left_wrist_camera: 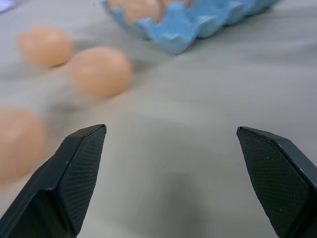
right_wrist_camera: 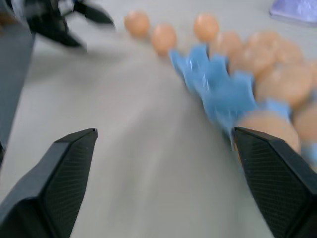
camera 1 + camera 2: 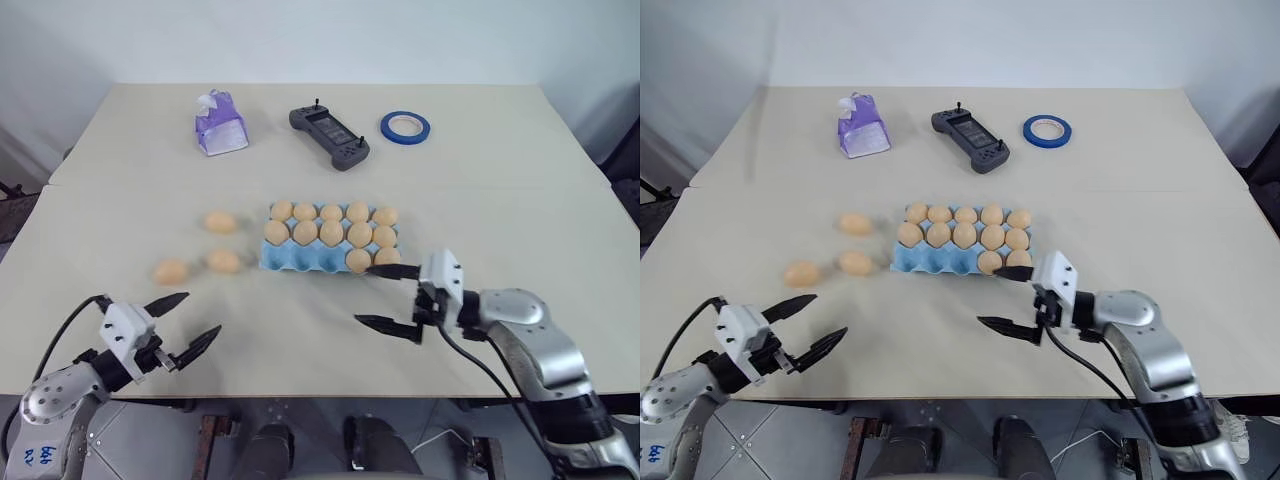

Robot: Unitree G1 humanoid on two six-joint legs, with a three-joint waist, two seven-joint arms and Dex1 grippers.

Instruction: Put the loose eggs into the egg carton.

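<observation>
The light blue egg carton lies mid-table. Eggs fill its back rows, two more sit at the front right, and the front left cups are empty. Three loose eggs lie to its left: one further back, one close to the carton's front corner, one furthest left. My left gripper is open near the table's front left, short of these eggs, with nothing between its fingers. My right gripper is open and empty just in front of the carton's right end, its upper fingertip close to the front right egg.
At the back of the table are a purple pouch, a black handheld controller and a blue tape ring. Bare tabletop lies between the two grippers in front of the carton. The table's front edge is in front of both hands.
</observation>
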